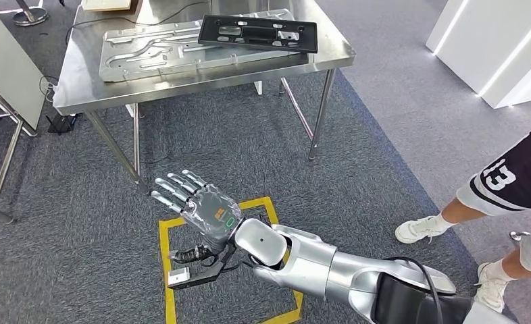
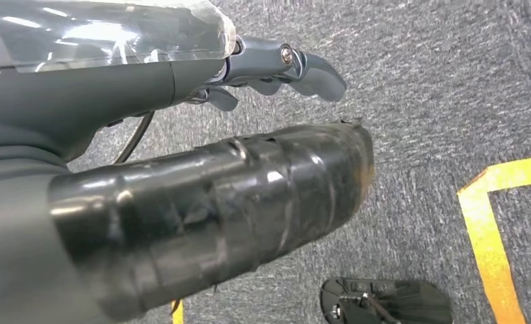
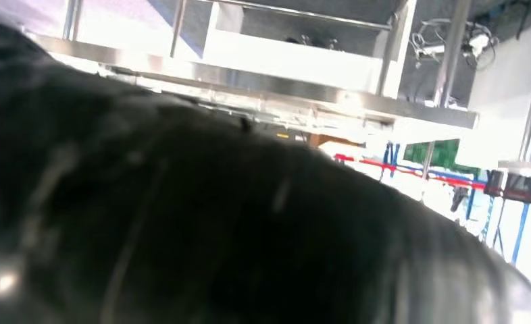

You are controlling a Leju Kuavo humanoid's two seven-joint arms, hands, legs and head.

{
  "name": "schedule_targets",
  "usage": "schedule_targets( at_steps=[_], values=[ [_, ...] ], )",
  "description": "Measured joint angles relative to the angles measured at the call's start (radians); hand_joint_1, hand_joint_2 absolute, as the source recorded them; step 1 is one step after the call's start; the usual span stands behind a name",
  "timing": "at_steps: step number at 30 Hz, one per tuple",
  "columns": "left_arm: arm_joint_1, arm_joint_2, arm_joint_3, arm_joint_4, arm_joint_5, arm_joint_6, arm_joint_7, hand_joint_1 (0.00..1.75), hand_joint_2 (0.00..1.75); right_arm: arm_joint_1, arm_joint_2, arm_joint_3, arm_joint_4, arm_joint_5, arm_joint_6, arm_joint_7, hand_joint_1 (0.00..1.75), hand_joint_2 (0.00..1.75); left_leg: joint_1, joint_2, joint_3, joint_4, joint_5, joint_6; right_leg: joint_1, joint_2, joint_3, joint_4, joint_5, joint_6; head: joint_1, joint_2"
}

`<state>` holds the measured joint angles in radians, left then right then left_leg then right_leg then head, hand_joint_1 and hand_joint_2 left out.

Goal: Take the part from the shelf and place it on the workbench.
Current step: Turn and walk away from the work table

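Right hand hangs over the carpet, fingers spread and straight, nothing in it. Left hand points at the floor, also empty, fingers loosely extended. The black part already lies on the workbench, partly resting on a silver plate. It looks like a flat, stiff plastic frame, probably light; best taken by a long edge or through its cut-outs. A person stands near.
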<state>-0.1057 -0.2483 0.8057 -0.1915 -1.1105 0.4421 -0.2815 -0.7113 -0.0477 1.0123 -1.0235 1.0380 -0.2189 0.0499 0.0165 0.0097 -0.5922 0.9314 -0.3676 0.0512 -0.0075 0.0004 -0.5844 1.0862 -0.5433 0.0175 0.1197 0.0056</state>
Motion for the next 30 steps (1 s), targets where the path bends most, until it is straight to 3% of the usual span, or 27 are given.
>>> schedule_targets(
  at_steps=[2, 3, 4, 6, 7, 8, 10, 12, 14, 17, 18, 19, 21, 23, 24, 25, 27, 28, 30],
  values=[
    [0.000, 0.000, 0.001, 0.000, 0.000, 0.000, 0.000, 0.00, 0.00, 0.008, -0.004, 0.000, -0.001, 0.003, 0.000, 0.000, 0.00, 0.00, 0.003, -0.006, -0.008, 0.001, 0.004, -0.002, -0.010, 0.000, -0.052, 0.113, -0.060, 0.010, 0.000, 0.000],
    [0.001, 0.000, 0.001, 0.000, -0.001, 0.000, 0.000, 0.00, 0.00, 0.012, -0.006, 0.000, -0.001, 0.004, 0.000, 0.000, 0.00, 0.00, 0.006, -0.011, -0.015, 0.008, 0.004, -0.006, -0.016, 0.000, -0.065, 0.144, -0.069, 0.017, 0.000, 0.000],
    [0.001, 0.000, 0.001, 0.000, -0.001, 0.000, 0.000, 0.00, 0.00, 0.016, -0.008, 0.000, -0.001, 0.006, 0.000, 0.000, 0.00, 0.00, 0.010, -0.018, -0.024, 0.017, 0.004, -0.012, -0.023, 0.000, -0.061, 0.141, -0.059, 0.024, 0.000, 0.000],
    [0.001, 0.000, 0.002, 0.000, -0.001, 0.000, -0.001, 0.00, 0.00, 0.018, -0.010, -0.002, -0.002, 0.008, 0.001, 0.000, 0.00, 0.00, 0.024, -0.033, -0.045, 0.046, -0.002, -0.033, -0.036, 0.007, -0.006, 0.041, -0.007, 0.040, 0.000, 0.000],
    [0.001, 0.001, 0.002, 0.000, -0.002, 0.001, -0.002, 0.00, 0.00, 0.019, -0.010, -0.002, -0.002, 0.009, 0.001, 0.000, 0.00, 0.00, 0.026, -0.042, -0.056, 0.063, -0.006, -0.045, -0.039, 0.024, 0.017, -0.005, 0.011, 0.047, 0.000, 0.000],
    [0.000, 0.002, 0.002, -0.001, -0.002, 0.002, -0.002, 0.00, 0.00, 0.019, -0.011, -0.003, -0.004, 0.009, 0.001, 0.000, 0.00, 0.00, 0.028, -0.050, -0.066, 0.079, -0.010, -0.056, -0.040, 0.040, 0.030, -0.031, 0.021, 0.043, 0.000, 0.000],
    [0.001, 0.002, 0.002, -0.001, -0.002, 0.003, -0.002, 0.00, 0.00, 0.021, -0.012, -0.004, -0.006, 0.010, 0.002, 0.000, 0.00, 0.00, 0.026, -0.065, -0.078, 0.094, -0.011, -0.074, -0.036, 0.056, 0.023, -0.023, 0.019, 0.021, 0.000, 0.000],
    [0.005, 0.002, 0.002, -0.001, -0.002, 0.004, -0.003, 0.00, 0.00, 0.020, -0.012, -0.004, -0.009, 0.011, 0.002, 0.000, 0.00, 0.00, 0.031, -0.073, -0.086, 0.095, -0.006, -0.084, -0.034, 0.039, 0.017, -0.018, 0.023, -0.005, -0.001, 0.000],
    [0.007, 0.002, 0.003, -0.001, -0.002, 0.004, -0.003, 0.00, 0.00, 0.019, -0.011, -0.004, -0.013, 0.013, 0.002, 0.000, 0.00, 0.00, 0.031, -0.053, -0.109, 0.140, -0.040, -0.085, -0.031, 0.022, 0.011, -0.019, 0.032, -0.021, -0.002, 0.000],
    [0.006, 0.002, 0.003, -0.001, -0.002, 0.004, -0.003, 0.00, 0.00, 0.021, -0.010, -0.004, -0.014, 0.016, 0.002, 0.000, 0.00, 0.00, 0.024, -0.019, -0.180, 0.329, -0.153, -0.079, -0.018, -0.008, -0.002, -0.020, 0.039, -0.033, -0.002, 0.000],
    [0.006, 0.002, 0.003, -0.001, -0.002, 0.004, -0.003, 0.00, 0.00, 0.022, -0.010, -0.004, -0.014, 0.017, 0.003, 0.000, 0.00, 0.00, 0.021, -0.016, -0.193, 0.376, -0.174, -0.075, -0.013, -0.018, -0.005, -0.020, 0.041, -0.035, -0.002, 0.000],
    [0.007, 0.002, 0.003, -0.001, -0.002, 0.004, -0.003, 0.00, 0.00, 0.022, -0.010, -0.004, -0.014, 0.018, 0.003, 0.000, 0.00, 0.00, 0.017, -0.015, -0.189, 0.389, -0.177, -0.069, -0.007, -0.029, -0.007, -0.020, 0.041, -0.036, -0.001, 0.000],
    [0.008, 0.002, 0.003, -0.001, -0.002, 0.004, -0.003, 0.00, 0.00, 0.021, -0.010, -0.004, -0.015, 0.019, 0.004, 0.000, 0.00, 0.00, 0.002, -0.006, -0.124, 0.302, -0.138, -0.044, 0.003, -0.049, -0.006, -0.020, 0.041, -0.037, -0.001, 0.000],
    [0.006, 0.003, 0.003, -0.002, -0.002, 0.005, -0.003, 0.00, 0.00, 0.018, -0.010, -0.006, -0.016, 0.020, 0.005, 0.000, 0.00, 0.00, -0.019, 0.031, -0.044, 0.172, -0.105, -0.011, 0.011, -0.068, -0.003, -0.022, 0.040, -0.038, -0.001, 0.000],
    [0.005, 0.004, 0.003, -0.002, -0.002, 0.005, -0.003, 0.00, 0.00, 0.017, -0.010, -0.008, -0.016, 0.021, 0.007, 0.000, 0.00, 0.00, -0.027, 0.044, -0.024, 0.133, -0.099, 0.000, 0.012, -0.077, -0.002, -0.023, 0.041, -0.036, -0.001, 0.000],
    [0.004, 0.004, 0.003, -0.002, -0.002, 0.005, -0.003, 0.00, 0.00, 0.017, -0.010, -0.009, -0.017, 0.021, 0.009, 0.000, 0.00, 0.00, -0.032, 0.050, -0.017, 0.117, -0.100, 0.005, 0.012, -0.086, -0.002, -0.025, 0.041, -0.034, -0.001, 0.000],
    [0.005, 0.004, 0.003, -0.002, -0.002, 0.005, -0.004, 0.00, 0.00, 0.016, -0.008, -0.010, -0.018, 0.023, 0.015, 0.000, 0.00, 0.00, -0.030, 0.031, -0.012, 0.101, -0.090, 0.006, 0.013, -0.102, 0.004, -0.031, 0.041, -0.026, -0.001, 0.000],
    [0.007, 0.004, 0.003, -0.002, -0.002, 0.005, -0.004, 0.00, 0.00, 0.015, -0.008, -0.011, -0.019, 0.023, 0.016, -0.001, 0.00, 0.00, -0.026, 0.022, -0.006, 0.087, -0.083, 0.005, 0.012, -0.094, 0.006, -0.028, 0.036, -0.021, -0.001, 0.000],
    [0.007, 0.003, 0.003, -0.002, -0.002, 0.005, -0.004, 0.00, 0.00, 0.011, -0.008, -0.012, -0.020, 0.023, 0.018, -0.001, 0.00, 0.00, -0.017, 0.005, 0.006, 0.063, -0.069, 0.005, 0.010, -0.054, -0.015, 0.026, -0.003, -0.011, -0.001, 0.000]
  ],
)
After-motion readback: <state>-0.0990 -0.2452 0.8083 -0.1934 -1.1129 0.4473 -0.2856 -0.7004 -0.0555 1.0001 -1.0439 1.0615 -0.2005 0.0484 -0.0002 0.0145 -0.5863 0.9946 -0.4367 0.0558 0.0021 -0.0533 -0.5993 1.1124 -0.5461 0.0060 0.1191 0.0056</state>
